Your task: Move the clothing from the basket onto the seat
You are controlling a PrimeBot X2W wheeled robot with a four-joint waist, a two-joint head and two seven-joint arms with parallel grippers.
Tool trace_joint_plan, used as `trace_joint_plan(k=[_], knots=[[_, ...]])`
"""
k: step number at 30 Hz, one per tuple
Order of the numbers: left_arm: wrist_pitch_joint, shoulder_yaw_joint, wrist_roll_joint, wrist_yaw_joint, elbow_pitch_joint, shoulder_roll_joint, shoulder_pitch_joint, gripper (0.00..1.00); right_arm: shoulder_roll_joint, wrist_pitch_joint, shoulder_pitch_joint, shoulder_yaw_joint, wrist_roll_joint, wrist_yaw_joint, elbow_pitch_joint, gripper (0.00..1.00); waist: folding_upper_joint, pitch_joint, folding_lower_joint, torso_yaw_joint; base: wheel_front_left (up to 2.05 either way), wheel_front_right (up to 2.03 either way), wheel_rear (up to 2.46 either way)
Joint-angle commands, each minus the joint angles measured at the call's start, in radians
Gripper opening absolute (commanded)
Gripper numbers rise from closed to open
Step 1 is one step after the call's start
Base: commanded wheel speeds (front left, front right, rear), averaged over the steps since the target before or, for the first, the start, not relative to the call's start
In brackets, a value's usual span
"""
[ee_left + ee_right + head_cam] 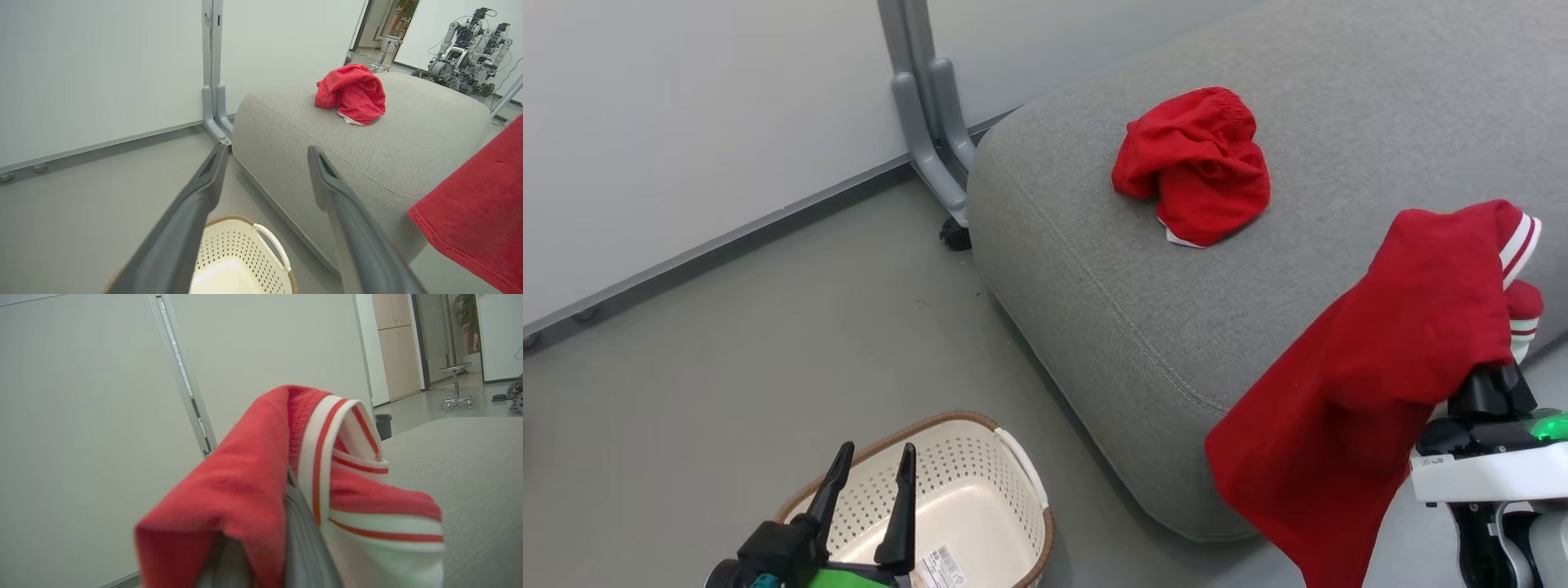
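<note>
One red crumpled garment (1192, 167) lies on top of the seat (1094, 310), well in from its rounded edge, so that half of the job looks done. The second piece, a striped garment (1372, 359), hangs just off the seat's near side. The right jaws are closed tight on a fold near its white-banded cuff, and the cloth drapes over them and trails down past the seat's edge. I'd say it is held high so the loose tail clears the cushion before being carried inward; let go here, much of it would likely slide to the floor (727, 367).

The basket (947, 418) stands on the floor beside the seat's rounded corner. The part of its inside that I can see shows a label (941, 566) and no red cloth. The left jaws hang over it, spread wide with nothing between them, seemingly parked out of the way while the other arm finishes.
</note>
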Motion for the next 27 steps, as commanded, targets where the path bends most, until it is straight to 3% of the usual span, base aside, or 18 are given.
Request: trace_joint_plan(k=[1,8,17,27], knots=[[0.000,-0.002,-0.002,-0.002,0.002,0.003,-0.019,1.00,0.002,0.000,-0.012,-0.002,0.001,0.000,-0.006,0.00,0.0000,0.025,0.0000,-0.068,0.00,0.00,0.00],[0.000,-0.003,0.006,-0.002,0.001,0.003,-0.035,1.00,-0.001,0.000,-0.017,-0.012,0.003,0.000,-0.010,0.00,0.0000,0.035,0.0000,-0.092,0.00,0.00,0.00],[0.000,-0.036,0.016,-0.002,-0.005,0.016,-0.048,1.00,-0.039,0.000,-0.062,-0.020,-0.009,0.000,-0.016,0.00,0.0000,0.061,0.0000,-0.067,0.00,0.00,0.00],[0.000,-0.107,0.036,-0.002,-0.061,0.058,-0.112,1.00,-0.143,0.000,-0.317,-0.041,-0.013,0.000,0.001,0.00,0.0000,0.197,0.0000,-0.024,0.00,0.00,0.00]])
